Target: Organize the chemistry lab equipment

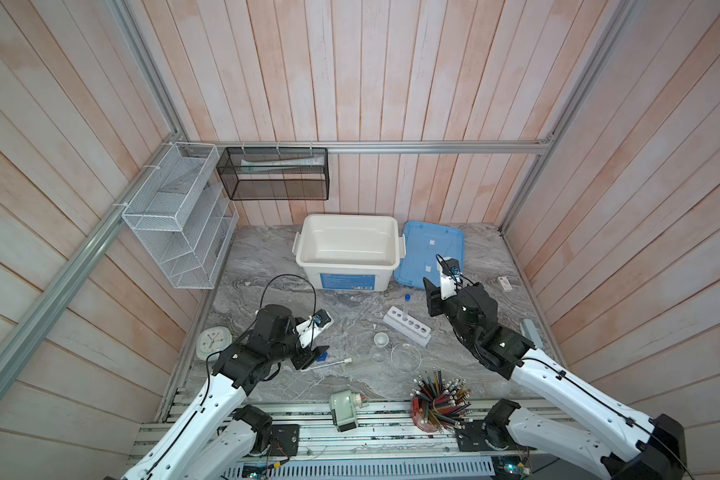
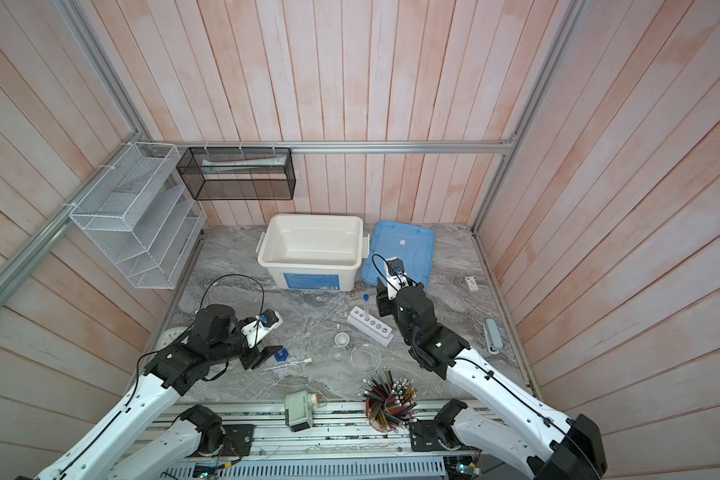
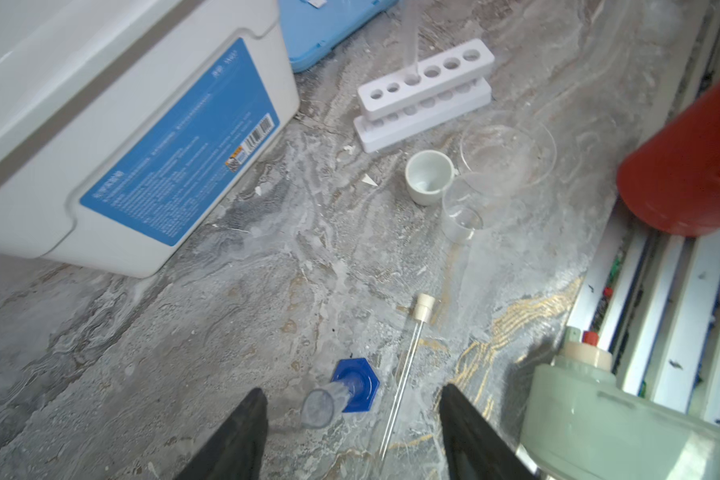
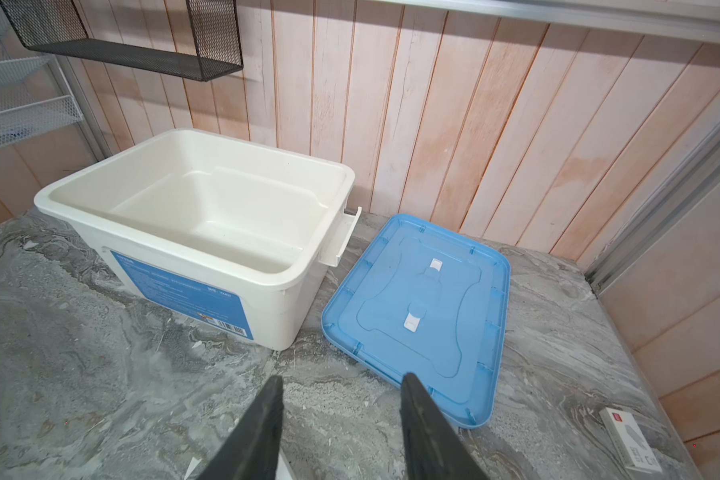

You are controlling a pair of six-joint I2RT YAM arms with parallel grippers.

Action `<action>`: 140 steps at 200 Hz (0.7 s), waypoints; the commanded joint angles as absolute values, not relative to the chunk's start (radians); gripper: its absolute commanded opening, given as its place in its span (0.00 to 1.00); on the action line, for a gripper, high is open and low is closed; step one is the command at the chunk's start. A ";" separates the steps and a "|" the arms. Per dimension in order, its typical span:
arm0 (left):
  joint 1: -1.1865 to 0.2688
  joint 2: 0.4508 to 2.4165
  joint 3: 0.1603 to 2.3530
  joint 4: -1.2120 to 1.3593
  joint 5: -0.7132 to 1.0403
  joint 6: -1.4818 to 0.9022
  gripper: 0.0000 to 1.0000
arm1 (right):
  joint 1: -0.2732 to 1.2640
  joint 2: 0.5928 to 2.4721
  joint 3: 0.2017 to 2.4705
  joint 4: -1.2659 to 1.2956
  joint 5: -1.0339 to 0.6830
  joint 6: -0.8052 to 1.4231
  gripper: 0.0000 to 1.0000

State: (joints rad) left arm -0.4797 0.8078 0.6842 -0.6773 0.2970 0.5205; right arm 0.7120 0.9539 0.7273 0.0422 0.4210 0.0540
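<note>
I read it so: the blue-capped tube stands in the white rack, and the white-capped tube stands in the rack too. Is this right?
Only partly. The blue-capped tube does stand in the white rack, but the white-capped tube is not in the rack: it lies flat on the table, as the left wrist view shows.

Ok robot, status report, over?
Left fingers open near cylinder, white tube. Right fingers open, empty. Blue tube in rack. Nothing blocking.

open marble (image 1: 350, 309) between white bin (image 1: 348, 263) and rack (image 1: 406, 328) (dishes (image 1: 405, 356) just beside)
</note>
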 commanded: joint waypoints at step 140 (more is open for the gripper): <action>-0.632 0.950 0.741 -0.753 0.066 0.721 0.54 | 0.629 0.856 0.614 0.067 0.365 0.119 0.47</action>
State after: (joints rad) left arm -0.6289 0.9451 0.7269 -0.7200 0.0921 0.7162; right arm 0.6422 0.8684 0.6231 0.0460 0.3908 0.1047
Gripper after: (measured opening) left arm 0.541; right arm 0.467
